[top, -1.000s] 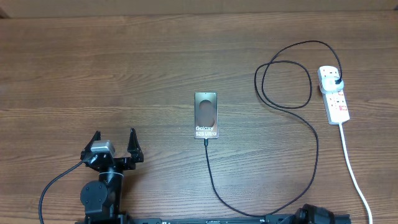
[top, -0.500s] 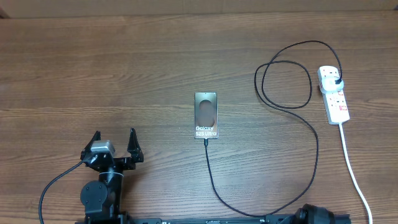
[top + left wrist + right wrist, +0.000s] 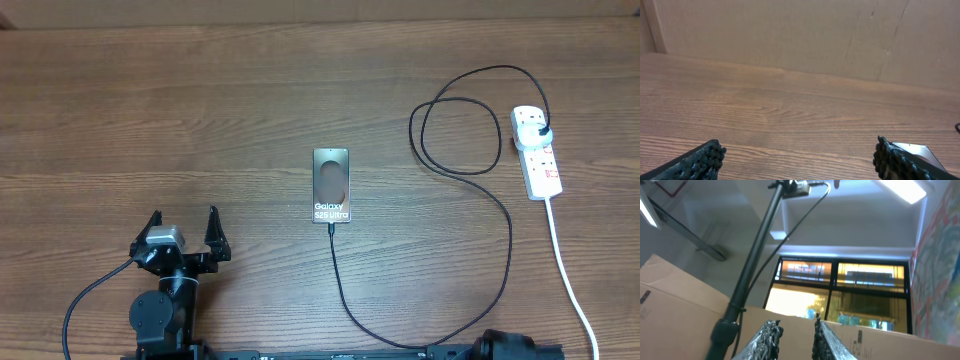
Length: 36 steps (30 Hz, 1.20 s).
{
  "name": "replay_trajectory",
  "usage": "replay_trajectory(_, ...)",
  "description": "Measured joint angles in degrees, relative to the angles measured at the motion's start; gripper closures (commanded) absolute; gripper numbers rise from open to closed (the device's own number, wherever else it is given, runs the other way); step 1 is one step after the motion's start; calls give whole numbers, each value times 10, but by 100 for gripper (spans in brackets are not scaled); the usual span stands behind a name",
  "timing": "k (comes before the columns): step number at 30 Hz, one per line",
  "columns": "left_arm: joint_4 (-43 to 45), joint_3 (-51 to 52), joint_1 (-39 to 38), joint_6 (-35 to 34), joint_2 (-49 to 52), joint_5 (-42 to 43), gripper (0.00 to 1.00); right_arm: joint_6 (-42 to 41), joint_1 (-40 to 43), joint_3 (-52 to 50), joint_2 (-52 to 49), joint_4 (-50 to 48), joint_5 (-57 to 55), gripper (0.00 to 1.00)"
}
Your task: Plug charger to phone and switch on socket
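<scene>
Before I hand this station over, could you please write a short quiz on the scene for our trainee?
1. True or false: the thin black charger cable meets the near edge of the flat dark grey phone.
2. The left tool is: A open and empty; B shut on the cable; C holding the phone.
3. On which side of the robot lies the white power strip with orange-red switches?
Key: 1 true; 2 A; 3 right.

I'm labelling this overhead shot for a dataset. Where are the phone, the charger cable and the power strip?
phone (image 3: 331, 185): overhead view, middle of its face.
charger cable (image 3: 334, 260): overhead view, straight run below the phone.
power strip (image 3: 540, 160): overhead view, middle of its white body.
</scene>
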<state>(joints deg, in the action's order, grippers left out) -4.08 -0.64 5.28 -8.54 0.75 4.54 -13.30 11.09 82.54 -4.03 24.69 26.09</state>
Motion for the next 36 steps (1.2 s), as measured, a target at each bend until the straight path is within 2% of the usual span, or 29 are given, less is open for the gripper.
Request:
replay_trajectory(5,0,0,0,0,0,0,0,-1,-1,-24,34,-9,-5,75)
replay_trajectory(19,0,0,-27,0,0,0,0,-38,-6,-27,34,-19,10,74)
replay_trajectory(22,0,0,-30,0,0,0,0,-41,-6,-27,34,-20,16,71)
replay_trajectory(36,0,0,-30,0,0,0,0,-45,-6,-28,34,-36,22,70)
